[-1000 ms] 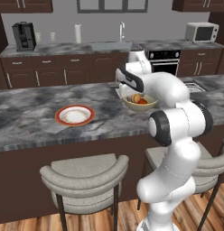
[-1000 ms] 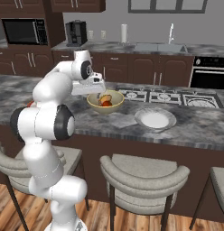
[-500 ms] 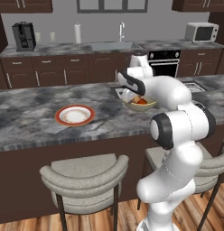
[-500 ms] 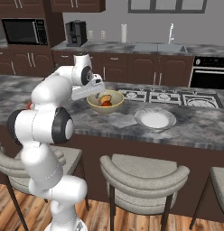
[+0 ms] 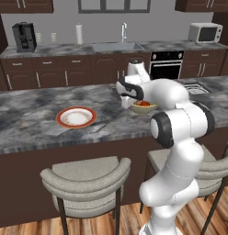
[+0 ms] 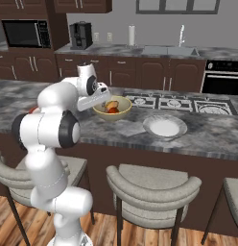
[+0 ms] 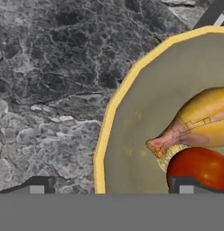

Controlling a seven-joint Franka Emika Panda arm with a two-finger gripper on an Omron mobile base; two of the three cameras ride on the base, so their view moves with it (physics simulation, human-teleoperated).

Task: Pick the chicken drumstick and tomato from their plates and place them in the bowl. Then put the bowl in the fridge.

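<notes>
The open gripper (image 7: 109, 185) straddles the near rim of the bowl (image 7: 132, 135); one fingertip outside, one inside.

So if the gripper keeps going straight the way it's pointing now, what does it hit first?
Most likely the near rim of the bowl: the open gripper straddles it, one finger tip over the counter, the other over the tomato beside the chicken drumstick. Depth is hard to judge.

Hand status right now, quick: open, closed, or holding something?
Hand: open and holding nothing, its fingertips set either side of the bowl rim, with the chicken drumstick and tomato inside the bowl.
</notes>
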